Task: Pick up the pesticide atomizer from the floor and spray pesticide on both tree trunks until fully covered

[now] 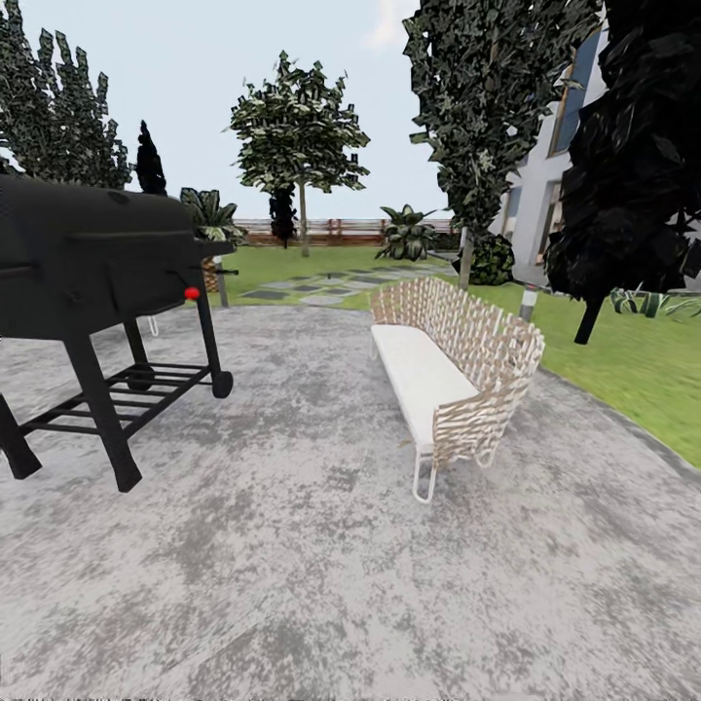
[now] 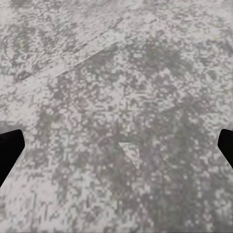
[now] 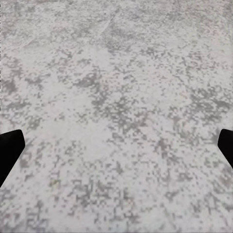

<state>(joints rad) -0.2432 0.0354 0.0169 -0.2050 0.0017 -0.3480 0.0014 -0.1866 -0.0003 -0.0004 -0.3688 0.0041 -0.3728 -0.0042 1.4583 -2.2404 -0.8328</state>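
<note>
Beyond the grey patio lies the garden lawn [image 1: 638, 365], with a brown slat fence [image 1: 336, 230] at its far side. A leafy tree [image 1: 300, 127] with a pale bare trunk [image 1: 303, 222] stands far off at the centre. A taller one [image 1: 487, 107] rises nearer on the right, its trunk [image 1: 465, 257] behind the bench. My left gripper [image 2: 116, 150] hangs open over mottled grey paving, black fingertips [image 2: 8, 151] wide apart. My right gripper [image 3: 116, 150] is also open over paving, with nothing between its fingers [image 3: 226, 145].
A black barrel grill [image 1: 88, 263] on wheels stands close at the left. A woven bench [image 1: 458, 370] with a white seat sits at the right of the patio. A dark black-green tree [image 1: 643, 156] and a house wall [image 1: 535, 195] are at the right. Stepping stones [image 1: 321, 287] cross the grass.
</note>
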